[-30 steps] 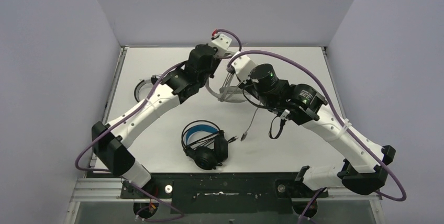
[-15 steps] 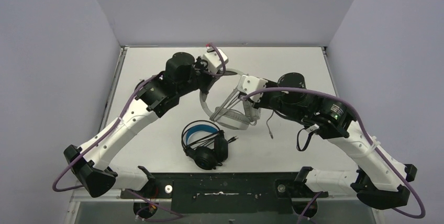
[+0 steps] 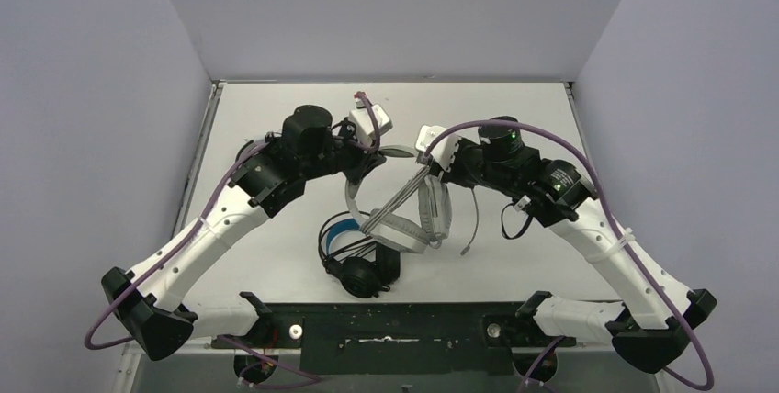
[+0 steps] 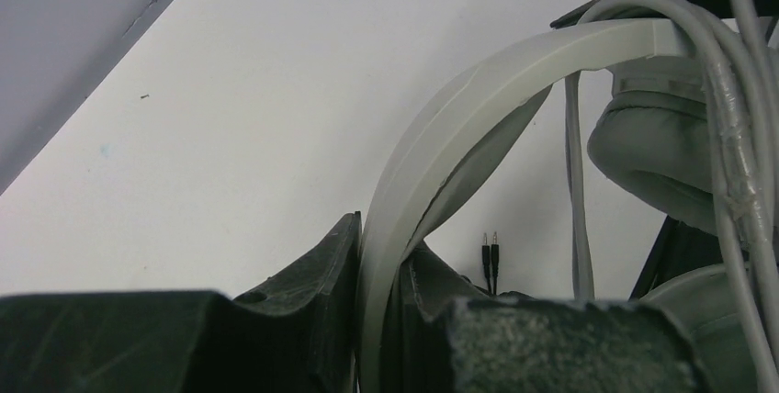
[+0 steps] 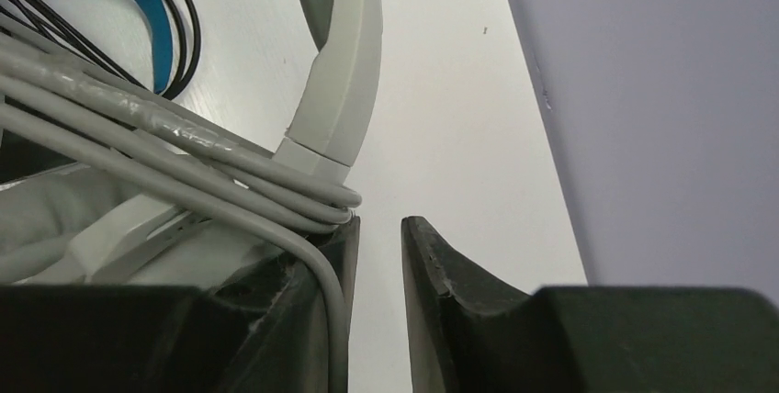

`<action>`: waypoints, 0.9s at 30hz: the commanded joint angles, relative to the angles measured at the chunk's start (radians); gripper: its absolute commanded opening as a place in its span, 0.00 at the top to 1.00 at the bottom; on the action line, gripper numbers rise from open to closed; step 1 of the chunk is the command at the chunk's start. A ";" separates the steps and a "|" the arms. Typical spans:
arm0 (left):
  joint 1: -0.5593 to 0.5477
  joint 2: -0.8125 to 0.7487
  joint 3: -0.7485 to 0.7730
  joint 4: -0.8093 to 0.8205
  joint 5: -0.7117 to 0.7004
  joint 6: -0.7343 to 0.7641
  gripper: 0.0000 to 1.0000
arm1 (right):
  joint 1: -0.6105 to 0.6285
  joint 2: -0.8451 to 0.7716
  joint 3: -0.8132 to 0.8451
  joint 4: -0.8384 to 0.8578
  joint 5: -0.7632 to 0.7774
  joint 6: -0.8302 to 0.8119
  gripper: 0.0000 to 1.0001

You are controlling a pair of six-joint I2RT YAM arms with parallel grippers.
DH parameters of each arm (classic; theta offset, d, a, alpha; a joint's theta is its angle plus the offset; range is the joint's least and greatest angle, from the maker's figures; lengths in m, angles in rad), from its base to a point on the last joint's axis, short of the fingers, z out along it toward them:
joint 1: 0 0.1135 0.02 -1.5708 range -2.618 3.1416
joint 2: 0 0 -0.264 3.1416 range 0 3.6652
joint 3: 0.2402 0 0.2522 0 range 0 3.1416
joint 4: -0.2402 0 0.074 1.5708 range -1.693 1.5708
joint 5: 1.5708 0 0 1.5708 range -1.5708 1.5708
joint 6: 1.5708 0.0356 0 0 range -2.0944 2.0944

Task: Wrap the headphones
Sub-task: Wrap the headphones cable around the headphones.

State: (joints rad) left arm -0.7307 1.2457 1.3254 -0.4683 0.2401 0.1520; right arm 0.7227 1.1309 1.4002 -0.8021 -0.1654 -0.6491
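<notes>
My left gripper [image 3: 370, 156] is shut on the pale headband [image 4: 478, 99] of a white headset [image 3: 404, 230], which hangs tilted over the table's middle with its grey cable [image 5: 165, 127] wound in several turns across the ear cups. My right gripper [image 3: 425, 165] sits just right of that headset; its jaws stand slightly apart with only table showing between them [image 5: 378, 228], and one cable strand lies over its left finger [image 5: 321, 274]. The cable's loose end [image 3: 468, 248] dangles on the right. A black headset with a blue-lined band [image 3: 358, 264] lies below, near the front edge.
Another headset [image 3: 245, 150] peeks out behind my left arm at the back left. Two black jack plugs [image 4: 490, 255] of the black headset lie on the table. Grey walls close in the table on both sides and at the back.
Both arms have carried the white headset from the back middle toward the front, over the black headset. My right jaws, shut a second ago, have parted.
</notes>
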 commanded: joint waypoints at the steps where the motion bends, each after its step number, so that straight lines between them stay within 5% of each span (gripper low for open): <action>1: 0.007 -0.072 0.005 0.022 0.178 -0.033 1.00 | -0.056 0.002 -0.049 0.191 0.040 0.096 0.72; 8: 0.106 -0.086 -0.039 0.123 0.278 -0.204 1.00 | -0.158 -0.019 -0.199 0.363 -0.090 0.290 0.47; 14: 0.137 -0.089 -0.023 0.125 0.280 -0.335 1.00 | -0.310 0.023 -0.305 0.528 -0.300 0.505 0.38; 27: 0.139 -0.019 0.277 -0.173 -0.014 -0.462 1.00 | -0.346 0.170 -0.417 0.939 -0.425 0.843 0.18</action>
State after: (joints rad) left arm -0.5957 1.2247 1.4685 -0.6094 0.3202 -0.2058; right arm 0.3801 1.2858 0.9943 -0.0956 -0.5327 0.0658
